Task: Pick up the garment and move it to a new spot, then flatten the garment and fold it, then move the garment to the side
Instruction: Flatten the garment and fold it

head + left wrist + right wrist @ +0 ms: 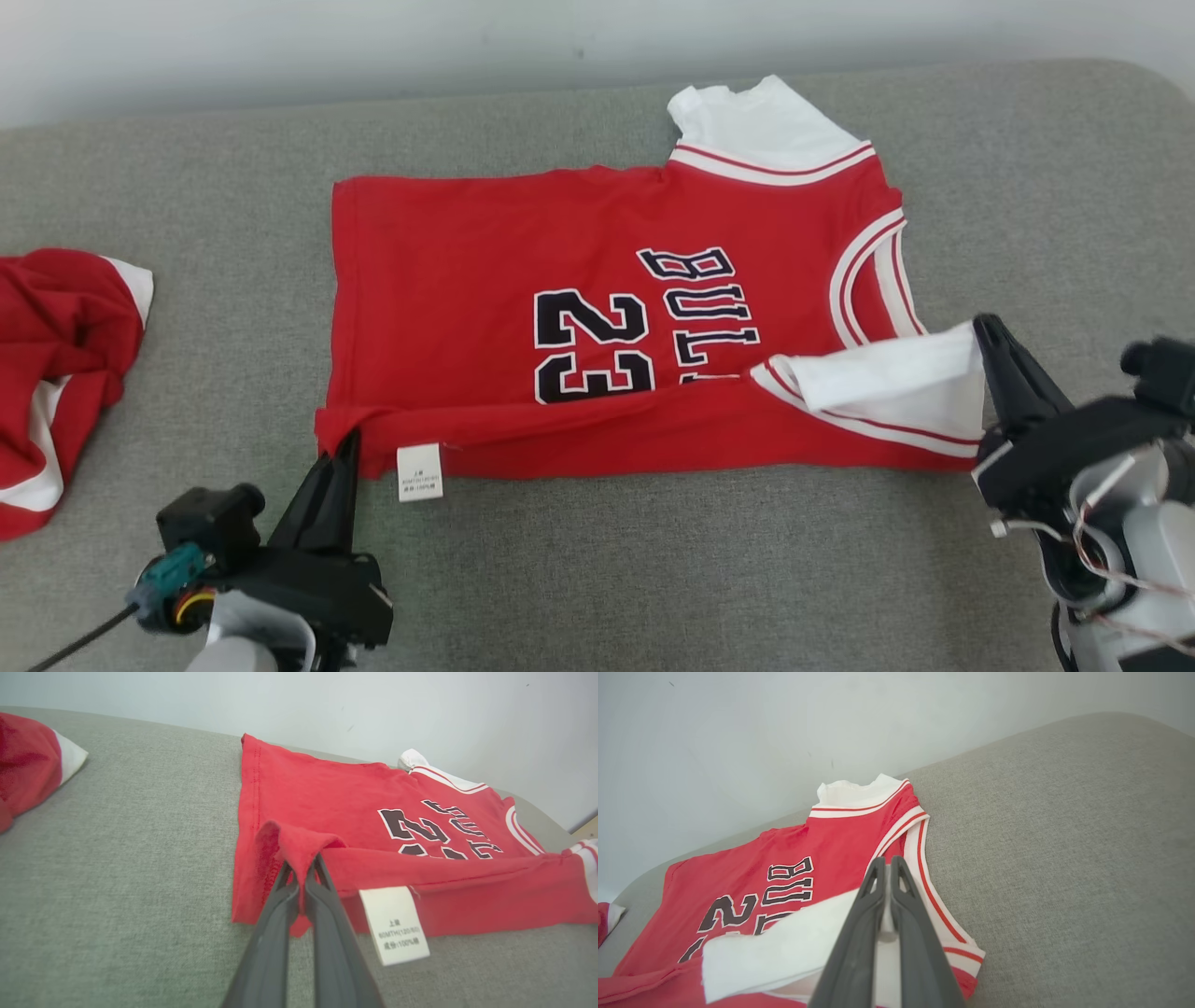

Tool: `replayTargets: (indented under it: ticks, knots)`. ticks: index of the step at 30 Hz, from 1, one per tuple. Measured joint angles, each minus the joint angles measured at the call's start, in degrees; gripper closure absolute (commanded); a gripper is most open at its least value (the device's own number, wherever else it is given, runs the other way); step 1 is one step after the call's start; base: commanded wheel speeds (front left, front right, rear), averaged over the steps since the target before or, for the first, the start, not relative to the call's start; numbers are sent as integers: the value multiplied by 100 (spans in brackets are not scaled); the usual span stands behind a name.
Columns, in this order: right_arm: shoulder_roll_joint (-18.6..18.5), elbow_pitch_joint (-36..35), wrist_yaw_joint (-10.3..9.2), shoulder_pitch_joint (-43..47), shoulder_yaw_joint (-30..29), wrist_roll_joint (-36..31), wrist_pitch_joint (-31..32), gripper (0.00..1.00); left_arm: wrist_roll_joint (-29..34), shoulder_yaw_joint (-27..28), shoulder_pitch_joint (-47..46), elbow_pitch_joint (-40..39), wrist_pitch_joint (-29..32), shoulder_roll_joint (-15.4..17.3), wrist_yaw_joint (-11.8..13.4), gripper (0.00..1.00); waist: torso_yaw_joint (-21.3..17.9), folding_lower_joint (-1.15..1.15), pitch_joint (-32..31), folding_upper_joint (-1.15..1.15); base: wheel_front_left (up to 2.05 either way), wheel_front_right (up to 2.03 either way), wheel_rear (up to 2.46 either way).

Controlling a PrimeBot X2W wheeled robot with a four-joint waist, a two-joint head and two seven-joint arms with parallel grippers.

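Red Bulls jersey point(485, 280) spread on grey cushion point(653, 579), near edge folded over. Left gripper point(344, 448) clamped on hem corner point(299, 844) beside white label point(419, 472); right gripper point(990, 336) clamped on white sleeve point(887, 378). Crumpled red garment point(56, 355) well apart, left.

Dark tapered jaws join black wrist blocks point(317, 581), pale forearms point(1156, 546), a teal connector point(171, 567) and thin wires point(1106, 558).

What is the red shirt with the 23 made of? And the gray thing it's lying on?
The red shirt is probably soft, matte cotton knit: it creases and hangs limp, without shine. The gray surface looks like woven upholstery cloth over padding: a fine speckled weave shows, and its far corner is rounded.
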Motion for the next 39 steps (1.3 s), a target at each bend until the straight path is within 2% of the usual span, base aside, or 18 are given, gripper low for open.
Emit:
replayTargets:
  ticks: [7,8,9,17,23,29,34,39]
  knots:
    - [-58,1110,0,-1004,376,-18,-235,100,100,-112,-606,512,54,-49,-126,100,6,0,224,0,0,0,0]
    - [-65,1226,0,-1103,441,-47,-333,15,102,-105,-680,591,32,-57,-124,40,6,1,242,0,0,0,0]
    - [-90,1334,0,-1196,543,-114,-441,0,112,-112,-736,648,0,-64,-125,0,6,0,256,0,0,0,0]
    - [-477,1964,0,-1351,1228,-491,-1157,0,201,-123,-793,980,-328,-125,-118,0,17,0,158,0,0,0,0]
    - [-582,2150,0,-839,1468,-401,-1438,0,188,-121,-297,1111,-456,-168,-44,0,-3,-1,-53,0,0,0,0]
    - [-533,2117,0,-378,1658,-336,-1506,0,172,-97,-190,1170,-483,-164,-40,0,-70,-1,-95,0,0,0,0]
    - [-450,2229,0,-463,1702,-330,-1510,0,158,-87,-363,1284,-470,-98,-70,0,-125,-1,-3,0,0,0,0]
    - [-339,2527,0,-664,1746,-364,-1493,0,175,-194,-528,1583,-402,-175,-94,0,-146,-1,73,0,0,0,0]
